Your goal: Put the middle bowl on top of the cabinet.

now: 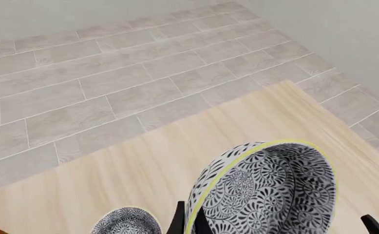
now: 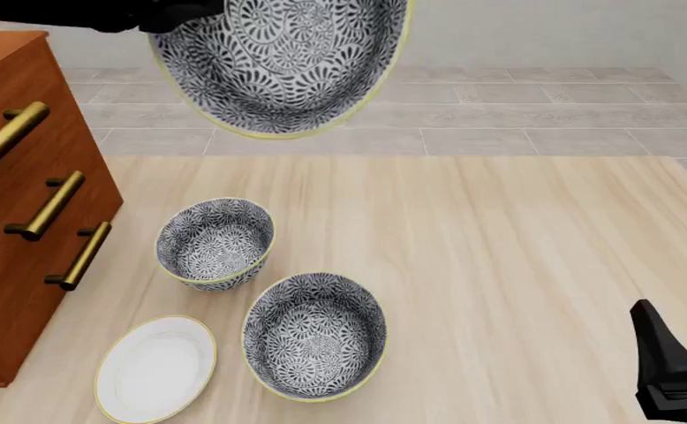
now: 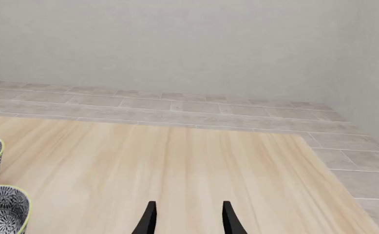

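Front view shows you mid-carry: the deep round bowl with the dense grey-and-white floral pattern and thin yellow rim (image 2: pixel 283 64) hangs high above the pale wooden table (image 2: pixel 520 265), up and off to the side of the tall reddish-brown wooden cabinet with brass bar handles (image 2: pixel 19 256), not yet over its top. Your left gripper (image 1: pixel 188 225) has it by the rim; in the left wrist view one dark finger sits outside the wall and one inside, clamped on the rim, with the bowl tipped so its opening faces partly sideways. In the front view little shows of the left arm beyond a dark shape at the upper edge, beside the bowl.

Lifting looks done, so the step in hand is the transfer. Next you probably need to swing the bowl sideways until it sits over the cabinet's top, level it, lower it and only then release. Watch the tilt: set down on edge, it could roll off.

Two more patterned bowls (image 2: pixel 215 242) (image 2: pixel 314 335) and a flat white plate with a yellow rim (image 2: pixel 156 368) rest on the table near the cabinet's front.

Your right gripper (image 3: pixel 187 218) idles low over the table, well away from the cabinet, jaws apart and holding nothing.
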Action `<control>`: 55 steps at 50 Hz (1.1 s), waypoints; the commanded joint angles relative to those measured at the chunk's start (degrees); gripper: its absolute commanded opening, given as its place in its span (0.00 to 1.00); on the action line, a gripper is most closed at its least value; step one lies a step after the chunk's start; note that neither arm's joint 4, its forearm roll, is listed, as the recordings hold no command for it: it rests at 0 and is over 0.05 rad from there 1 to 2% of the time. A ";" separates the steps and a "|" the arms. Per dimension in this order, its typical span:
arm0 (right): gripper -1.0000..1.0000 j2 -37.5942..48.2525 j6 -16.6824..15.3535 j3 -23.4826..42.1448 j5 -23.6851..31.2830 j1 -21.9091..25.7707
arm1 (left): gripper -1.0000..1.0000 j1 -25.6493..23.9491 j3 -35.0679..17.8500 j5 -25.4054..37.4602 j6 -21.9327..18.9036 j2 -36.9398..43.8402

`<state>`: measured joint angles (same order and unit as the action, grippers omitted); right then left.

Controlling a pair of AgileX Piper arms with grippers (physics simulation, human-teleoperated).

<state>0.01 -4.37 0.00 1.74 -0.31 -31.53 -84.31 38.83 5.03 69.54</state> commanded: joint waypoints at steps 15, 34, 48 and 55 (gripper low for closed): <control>1.00 0.00 -0.24 0.00 0.11 -0.09 | 0.00 6.17 -6.10 8.20 -0.43 -2.09; 1.00 0.00 -0.53 0.00 0.11 -0.06 | 0.00 10.31 -16.33 21.74 -0.40 -1.60; 1.00 0.00 -0.30 0.00 0.19 -0.26 | 0.00 13.21 -19.70 27.56 -0.03 -1.61; 1.00 0.00 -0.37 0.00 0.26 -0.27 | 0.00 14.75 -21.61 30.65 -0.70 -1.10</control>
<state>0.00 -4.72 0.00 1.93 -0.53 -18.74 -103.15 65.52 4.90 68.36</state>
